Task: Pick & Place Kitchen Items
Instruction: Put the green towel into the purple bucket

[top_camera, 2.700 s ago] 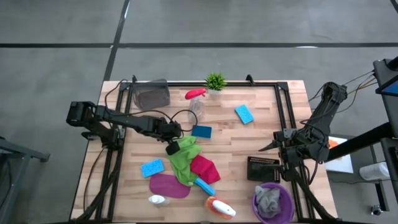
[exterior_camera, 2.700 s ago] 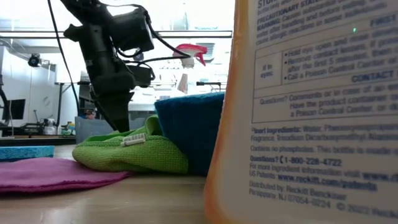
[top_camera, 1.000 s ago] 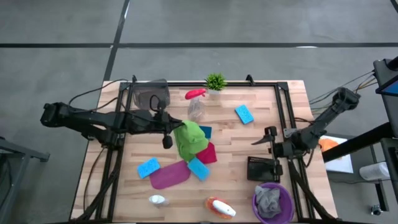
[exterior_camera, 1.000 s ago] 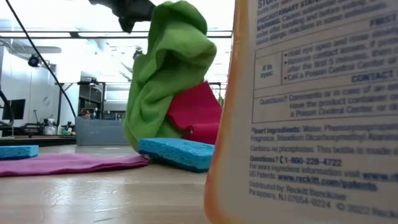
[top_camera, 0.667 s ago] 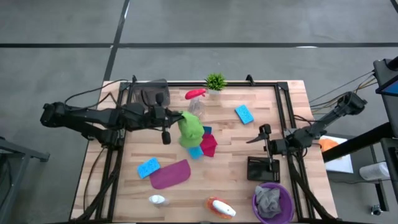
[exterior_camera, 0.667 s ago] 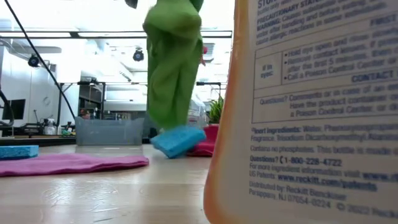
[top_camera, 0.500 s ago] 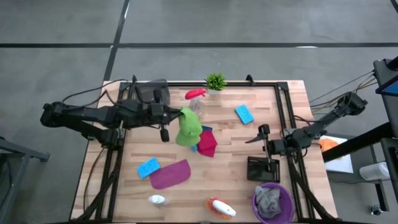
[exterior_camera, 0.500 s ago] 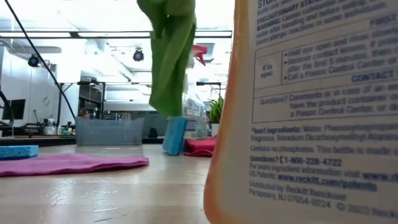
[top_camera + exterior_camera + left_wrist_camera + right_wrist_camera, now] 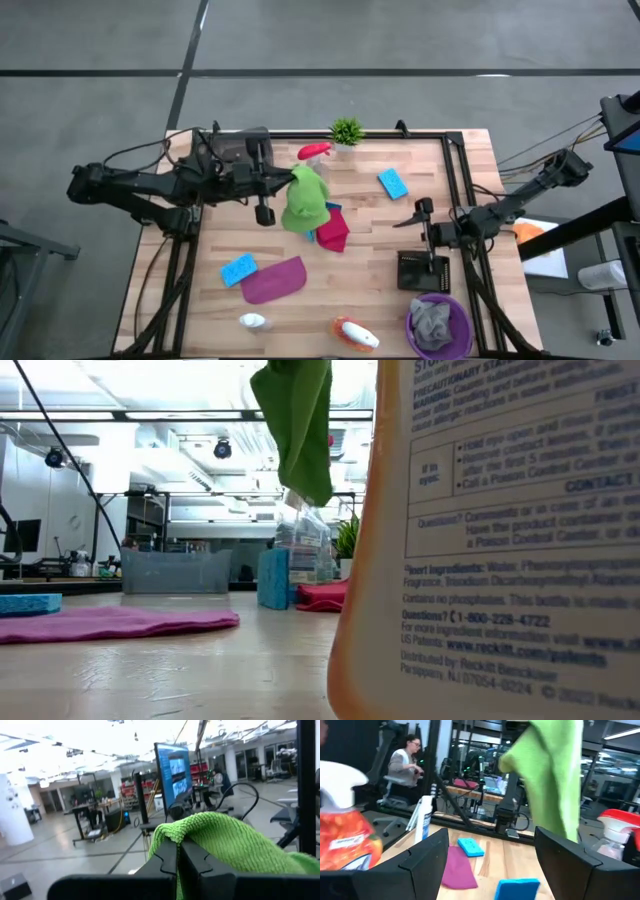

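Note:
My left gripper [image 9: 288, 183] is shut on a green cloth [image 9: 303, 203], which hangs high over the table's middle in the low view [image 9: 298, 422]. Under it lie a red cloth [image 9: 334, 230] and a blue sponge [image 9: 272, 578] standing on its edge. A red-topped clear spray bottle [image 9: 313, 153] stands just beyond. My right gripper [image 9: 415, 214] hovers open at the right with nothing between its fingers. Near the front edge are a purple cloth [image 9: 272, 281], a second blue sponge [image 9: 241, 268], a white bottle [image 9: 254, 321] and an orange bottle [image 9: 353, 333]. My left gripper pinches a bunched upper part of the green cloth [image 9: 172, 832] between its two fingers, several layers gathered. The fingers [image 9: 167, 857] reach in about level from the table's left. The cloth drapes over the fingertips and hangs slack below them, clear of the table.
A purple bowl [image 9: 458, 340] holding a grey cloth sits at the front right, behind it a black rack [image 9: 422, 270]. A grey bin [image 9: 245, 152] and a small potted plant [image 9: 346, 130] stand at the far edge. A third blue sponge [image 9: 393, 183] lies at the far right.
My left gripper has risen and drawn toward the table's far edge, now shut on the green cloth. The cloth's lower end has lifted clear of the table. The red cloth and the blue sponge were dragged farward, and the sponge now stands on its edge.

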